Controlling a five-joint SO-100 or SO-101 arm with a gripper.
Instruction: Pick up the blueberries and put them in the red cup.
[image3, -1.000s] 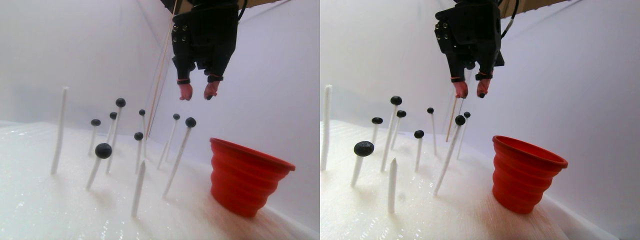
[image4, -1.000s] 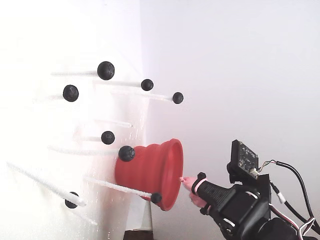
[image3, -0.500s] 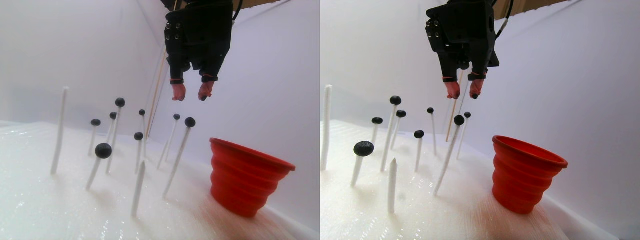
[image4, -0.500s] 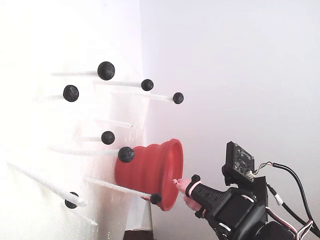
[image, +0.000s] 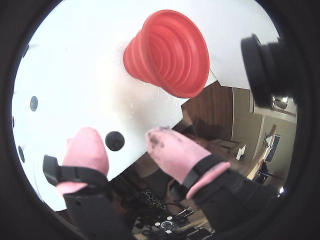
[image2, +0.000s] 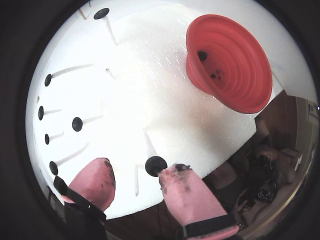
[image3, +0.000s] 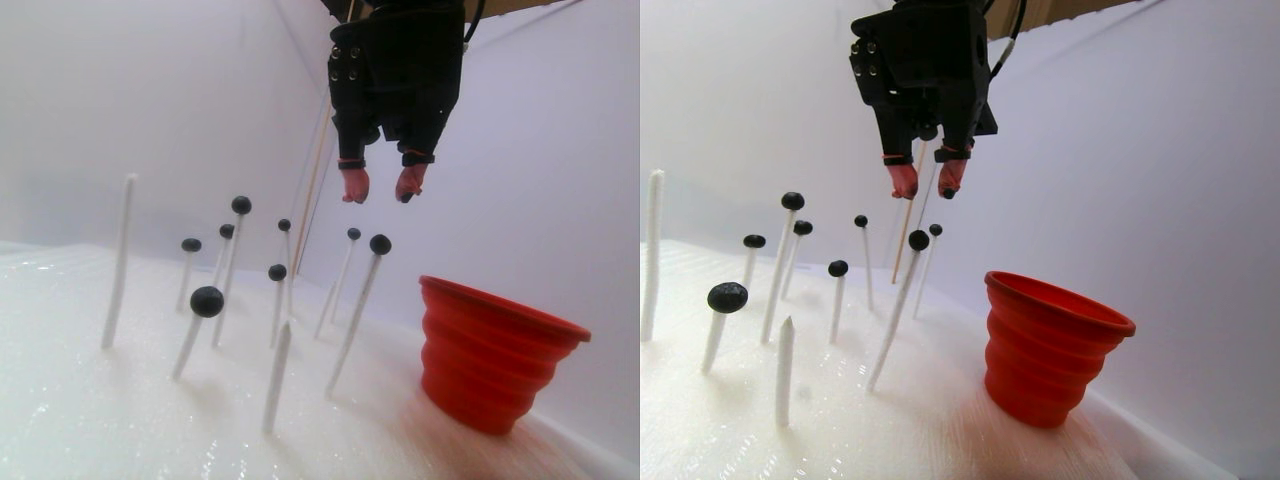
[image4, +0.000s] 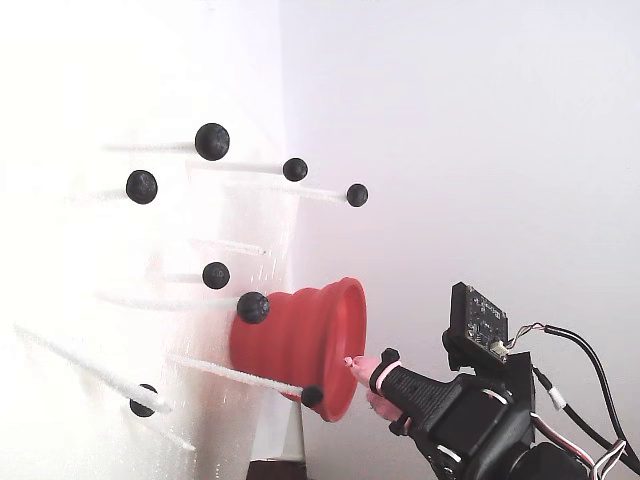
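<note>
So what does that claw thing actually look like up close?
The claw has a blocky black plastic body with small screws on its side. Its two fingers end in soft pink tips, smudged dark in places and each bound with a black band. In the fixed view, a small circuit board sits on the arm, with thin black and white cables trailing away.

In the stereo pair view the red cup (image3: 495, 350) stands on the surface (image3: 90, 420), with the blueberries (image3: 207, 301) on sticks (image3: 119, 262) to its left and the gripper (image3: 380, 190) hanging above them, up-left of the cup.
</note>
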